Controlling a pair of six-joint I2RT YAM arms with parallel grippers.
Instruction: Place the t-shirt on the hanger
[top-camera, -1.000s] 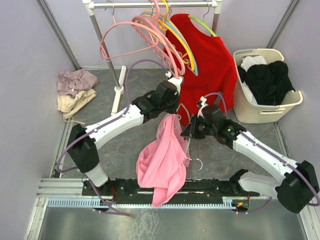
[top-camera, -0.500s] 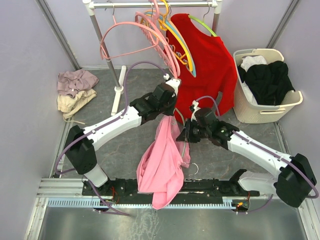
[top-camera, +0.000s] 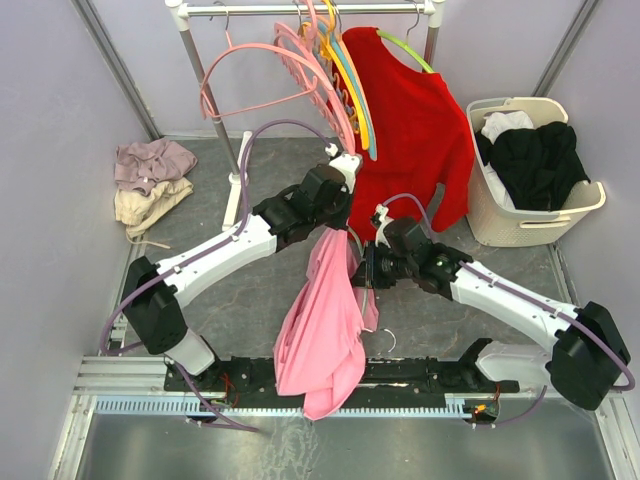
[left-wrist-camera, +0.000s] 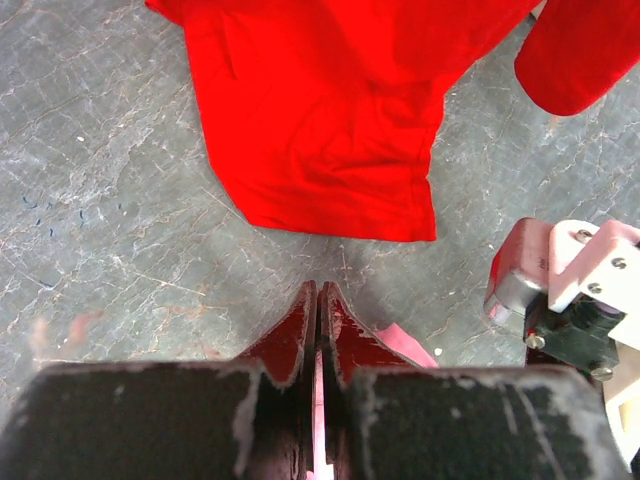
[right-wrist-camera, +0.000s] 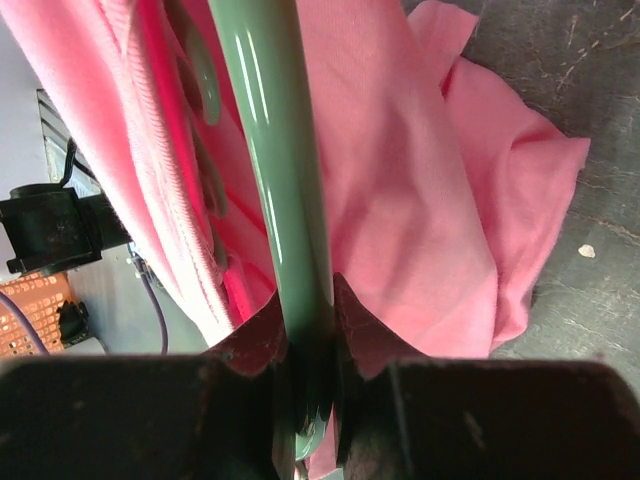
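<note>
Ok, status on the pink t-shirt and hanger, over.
Left gripper shut on t-shirt, which hangs down. Right gripper shut on hanger, against the pink fabric. Red shirt close behind.

Grey floor (top-camera: 195, 215): clothes pile (top-camera: 150, 180), basket (top-camera: 512, 226)

Bright, even overhead light; shadows soft. Top view sharp. Wrist views blur up close; glare streak on hanger (right-wrist-camera: 270, 150).

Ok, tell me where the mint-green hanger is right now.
The mint-green hanger is clamped in the right gripper, its bar against the pink t-shirt in the right wrist view; from above, that is mid-scene, just in front of the red shirt.
</note>
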